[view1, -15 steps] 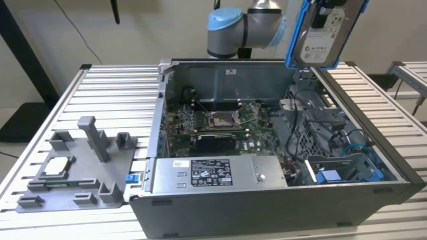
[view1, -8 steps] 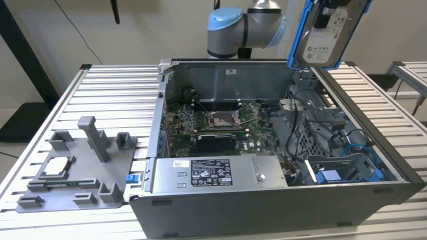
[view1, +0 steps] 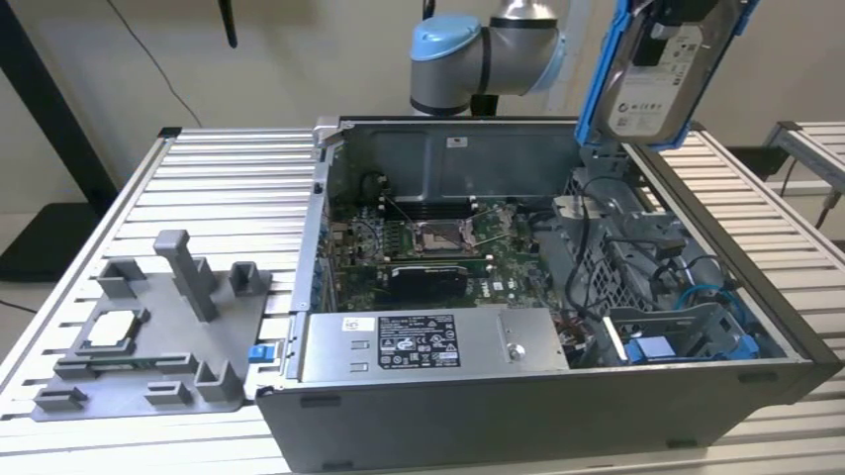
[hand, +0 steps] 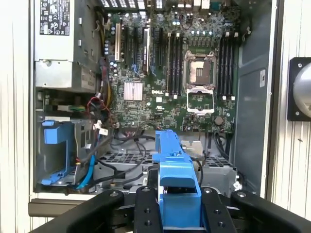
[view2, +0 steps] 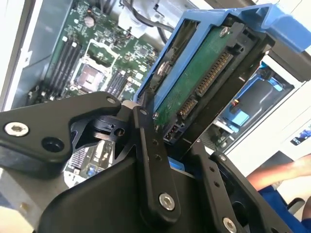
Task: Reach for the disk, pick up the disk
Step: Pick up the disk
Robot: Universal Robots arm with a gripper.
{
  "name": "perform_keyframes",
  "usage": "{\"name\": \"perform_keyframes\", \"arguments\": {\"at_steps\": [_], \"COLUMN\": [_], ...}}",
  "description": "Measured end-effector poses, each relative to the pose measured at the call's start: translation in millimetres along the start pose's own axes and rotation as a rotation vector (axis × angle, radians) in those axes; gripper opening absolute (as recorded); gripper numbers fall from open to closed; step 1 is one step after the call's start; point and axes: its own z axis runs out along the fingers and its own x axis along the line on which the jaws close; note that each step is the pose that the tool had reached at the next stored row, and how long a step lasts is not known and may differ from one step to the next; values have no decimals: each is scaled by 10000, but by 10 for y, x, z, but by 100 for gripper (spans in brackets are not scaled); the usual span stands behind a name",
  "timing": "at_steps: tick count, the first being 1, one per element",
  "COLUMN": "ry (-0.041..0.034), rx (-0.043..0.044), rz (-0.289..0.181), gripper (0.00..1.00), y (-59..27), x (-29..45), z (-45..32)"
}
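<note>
The disk (view1: 656,77), silver-grey with a white label and blue rails, hangs upright high above the back right corner of the open computer case (view1: 528,416). In both wrist views my gripper (hand: 177,196) is shut on it. Black fingers (hand: 146,208) clamp either side of its blue rail (hand: 171,155). In the second wrist view the disk (view2: 199,77) shows its green circuit-board underside and connector, with a finger (view2: 148,145) pressed against its edge. The disk is clear of the case and touches nothing else.
The case lies open on a slatted metal table (view1: 225,178), showing the motherboard (view1: 429,242), power supply (view1: 422,341) and a blue bracket (view1: 654,351) in the drive bay. A grey fixture (view1: 145,336) stands at the exterior view's left. A person's arm (view2: 282,172) is nearby.
</note>
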Motion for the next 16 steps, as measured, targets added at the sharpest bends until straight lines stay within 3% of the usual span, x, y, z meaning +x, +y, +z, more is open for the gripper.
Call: {"name": "perform_keyframes", "arguments": {"at_steps": [16], "ry": [-1], "rx": [0], "rz": [1], "gripper": [0], "y": [3], "x": [576], "z": [4]}}
